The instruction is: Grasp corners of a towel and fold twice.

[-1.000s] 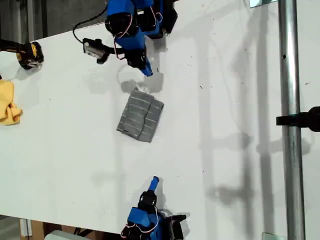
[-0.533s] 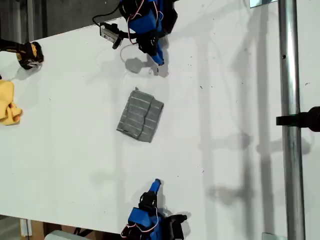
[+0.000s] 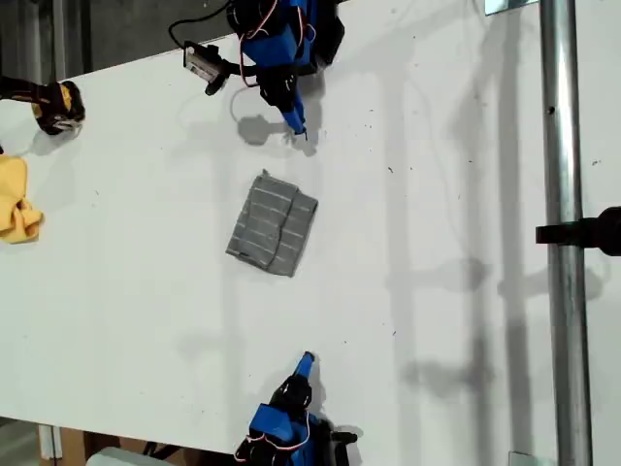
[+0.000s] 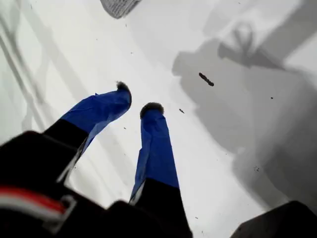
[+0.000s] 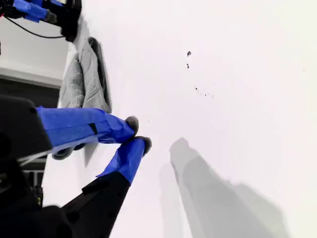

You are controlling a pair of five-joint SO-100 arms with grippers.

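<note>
The towel (image 3: 274,225) lies folded on the table (image 3: 437,194); both grippers sit well apart from it. My first gripper (image 4: 136,99) is slightly parted, empty; my second gripper (image 5: 138,133) is nearly pressed together, empty.

The worktop (image 3: 466,194) is white and matte, with small dark specks scattered on it and soft grey shadows lying across it. At the exterior view's left edge lies a crumpled yellow cloth (image 3: 16,199), partly cut off by the frame. Above it in that view, near the worktop's edge, rests a black and yellow object (image 3: 53,104); what it is, I cannot tell. Along the exterior view's right side runs a metal pole (image 3: 565,233) from top to bottom, and a black clamp (image 3: 585,231) grips it about halfway. Beyond the worktop's far edge the floor is dark.
</note>
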